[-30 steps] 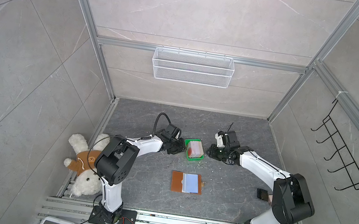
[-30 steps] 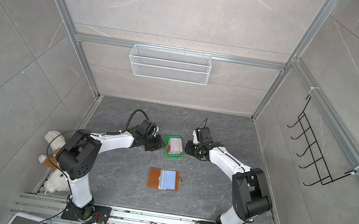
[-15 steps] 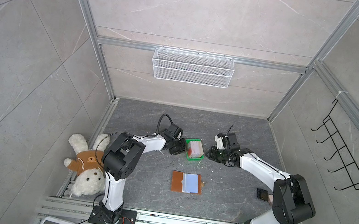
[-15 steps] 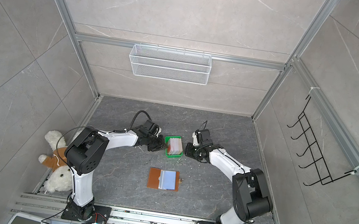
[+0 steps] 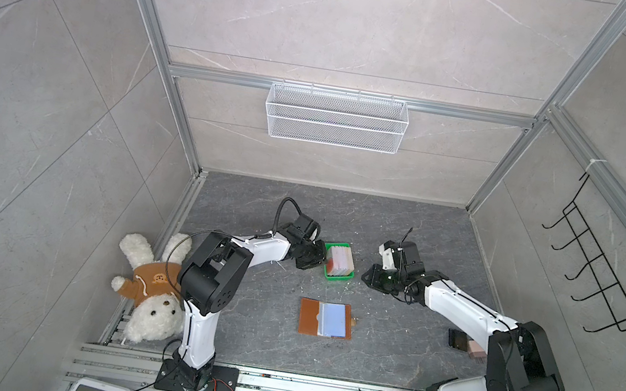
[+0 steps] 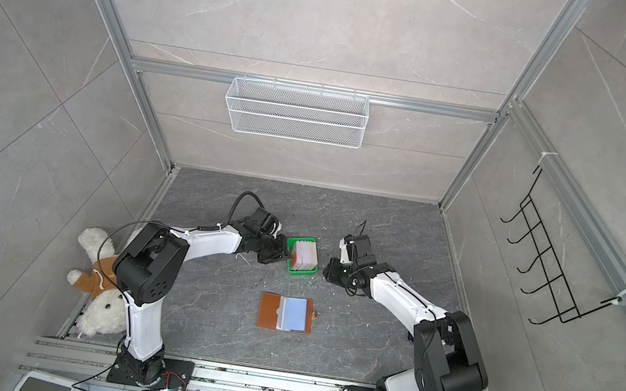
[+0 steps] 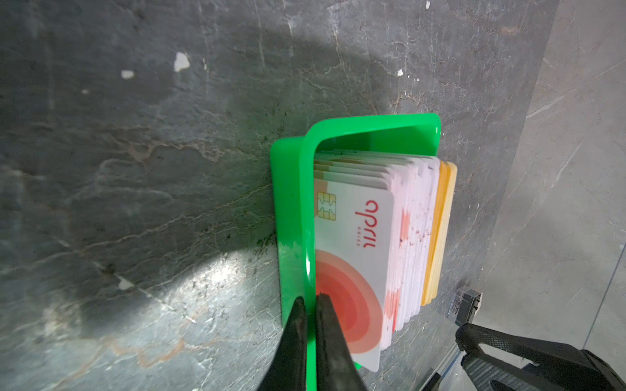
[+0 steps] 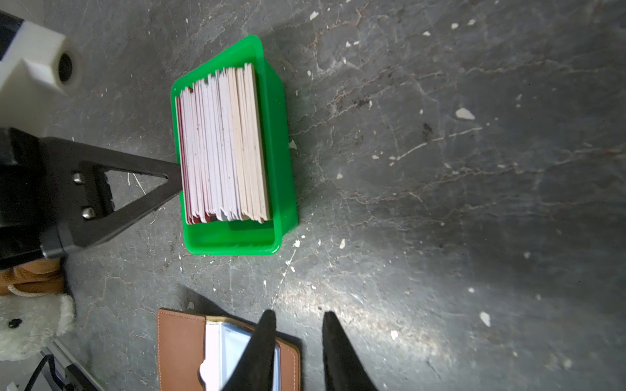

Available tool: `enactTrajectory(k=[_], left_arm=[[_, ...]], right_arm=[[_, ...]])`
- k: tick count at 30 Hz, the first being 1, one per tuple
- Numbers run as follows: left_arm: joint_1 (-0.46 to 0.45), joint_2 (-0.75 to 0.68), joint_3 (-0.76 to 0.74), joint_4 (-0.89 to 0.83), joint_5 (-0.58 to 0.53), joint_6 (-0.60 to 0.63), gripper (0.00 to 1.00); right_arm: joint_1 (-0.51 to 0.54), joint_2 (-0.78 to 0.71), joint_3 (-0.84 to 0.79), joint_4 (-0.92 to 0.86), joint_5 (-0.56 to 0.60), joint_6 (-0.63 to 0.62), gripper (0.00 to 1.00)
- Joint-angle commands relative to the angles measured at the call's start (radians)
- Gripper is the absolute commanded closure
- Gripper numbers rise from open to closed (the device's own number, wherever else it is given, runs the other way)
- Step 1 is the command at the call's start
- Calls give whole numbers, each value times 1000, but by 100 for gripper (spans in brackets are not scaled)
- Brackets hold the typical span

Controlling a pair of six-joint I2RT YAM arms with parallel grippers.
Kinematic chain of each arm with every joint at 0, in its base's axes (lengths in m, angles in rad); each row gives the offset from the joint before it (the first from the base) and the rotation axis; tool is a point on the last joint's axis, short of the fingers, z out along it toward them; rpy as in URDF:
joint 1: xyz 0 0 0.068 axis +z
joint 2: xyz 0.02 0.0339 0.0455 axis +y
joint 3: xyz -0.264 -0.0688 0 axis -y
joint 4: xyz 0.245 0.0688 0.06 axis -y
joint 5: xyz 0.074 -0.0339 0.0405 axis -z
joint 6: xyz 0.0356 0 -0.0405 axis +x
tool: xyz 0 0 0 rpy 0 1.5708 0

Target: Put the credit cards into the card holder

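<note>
- The left gripper (image 7: 310, 304) has its jaws closed on the left wall of the green plastic tray (image 7: 372, 120). One fingertip sits outside the wall and the other inside, against the face of the first card.
- The credit cards (image 7: 359, 237) stand on edge in a packed row inside that tray, pale faces with a red-orange circle. A few yellowish cards are at the right end of the row.
- In both top views the tray (image 5: 339, 277) sits mid-table, with the cards (image 5: 340, 261) filling it.
- The card holder (image 5: 308, 315) lies open and flat, nearer than the tray and apart from it. Its tan flap is on the left and its light-blue panel on the right.
- The right gripper (image 8: 298, 325) is low, just right of the tray without touching it. Its jaws are parted and there is nothing between them.
- A white plush rabbit in a brown sweater (image 5: 149, 294) lies at the table's left edge.
</note>
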Motion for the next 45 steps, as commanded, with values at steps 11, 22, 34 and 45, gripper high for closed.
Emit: enactTrajectory(k=[11,22,34,45], left_arm=[[-33,-85,-33,-106,-45,40,94],[-46,-167,-129,-107,-10,64,95],[-70,-233,-165,-90,-10,32,86],[-61,-281,-151,-120,-16,64,83]], right_arm=[[12,-139,-73,-38,26,15,73],[45,-215,-127,-67,37,25,73],[117,-240,-96,-83,85,58,72],[212,-116,61,-157,204,49,47]])
